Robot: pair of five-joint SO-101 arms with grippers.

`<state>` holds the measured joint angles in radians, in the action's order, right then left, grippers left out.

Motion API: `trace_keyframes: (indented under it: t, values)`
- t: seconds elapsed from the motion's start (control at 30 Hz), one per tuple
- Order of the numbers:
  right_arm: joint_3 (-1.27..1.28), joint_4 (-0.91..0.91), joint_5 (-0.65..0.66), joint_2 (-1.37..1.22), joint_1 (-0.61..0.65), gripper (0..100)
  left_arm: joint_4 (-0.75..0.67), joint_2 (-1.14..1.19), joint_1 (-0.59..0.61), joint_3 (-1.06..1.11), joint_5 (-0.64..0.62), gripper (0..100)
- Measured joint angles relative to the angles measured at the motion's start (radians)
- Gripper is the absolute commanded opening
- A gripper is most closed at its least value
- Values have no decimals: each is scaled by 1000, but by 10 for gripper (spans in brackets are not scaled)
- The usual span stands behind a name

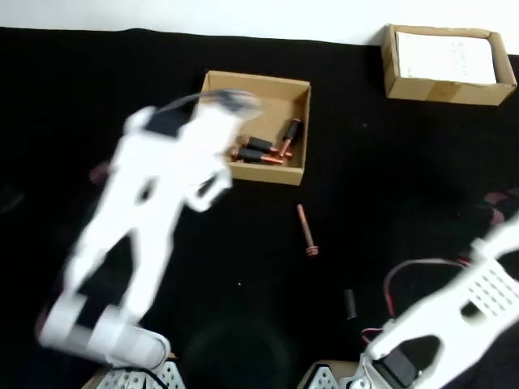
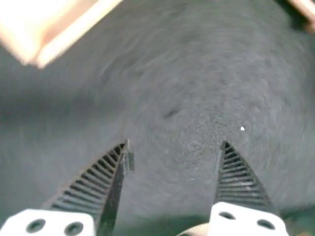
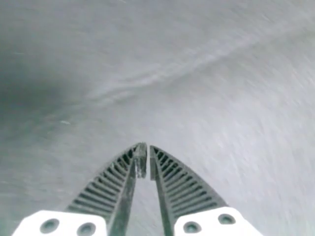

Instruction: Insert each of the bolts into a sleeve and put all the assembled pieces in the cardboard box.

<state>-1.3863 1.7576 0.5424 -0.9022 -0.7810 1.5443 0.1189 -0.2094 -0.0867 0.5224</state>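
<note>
A cardboard box (image 1: 293, 91) sits at the table's middle back and holds several bolts pushed into black sleeves (image 1: 259, 151). In front of it a loose copper bolt (image 1: 306, 229) lies on the black cloth. A short black sleeve (image 1: 349, 304) lies nearer the front. My left arm stretches from the front left up to the box's near left corner. Its gripper (image 2: 174, 147) is open over bare cloth, with a box corner (image 2: 54, 29) beyond it. My right arm is moving at the front right. Its gripper (image 3: 145, 152) is shut on nothing above the cloth.
A second cardboard box (image 1: 446, 63) with a white sheet inside stands at the back right. Red and black cables (image 1: 405, 275) trail beside the right arm. Black cloth covers the table.
</note>
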Motion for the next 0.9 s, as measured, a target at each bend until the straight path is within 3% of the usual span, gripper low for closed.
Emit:
trace_keyframes:
  t: [0.23, 0.33, 0.6, 0.77, 0.9]
  values:
    - [-11, 0, 117, 0, -172, 7, 101, 486, -178, -473, 359, 269]
    - [-46, 0, 193, 0, -262, 7, 135, 680, -250, -686, 451, 269]
    - [-259, 0, 249, 2, -413, 9, 184, 965, -396, -1168, 509, 270]
    - [-264, 0, 180, 0, -407, 91, 198, 965, -436, -1217, 509, 270]
    - [-264, 0, 127, 2, -354, 98, 201, 925, -442, -1186, 555, 270]
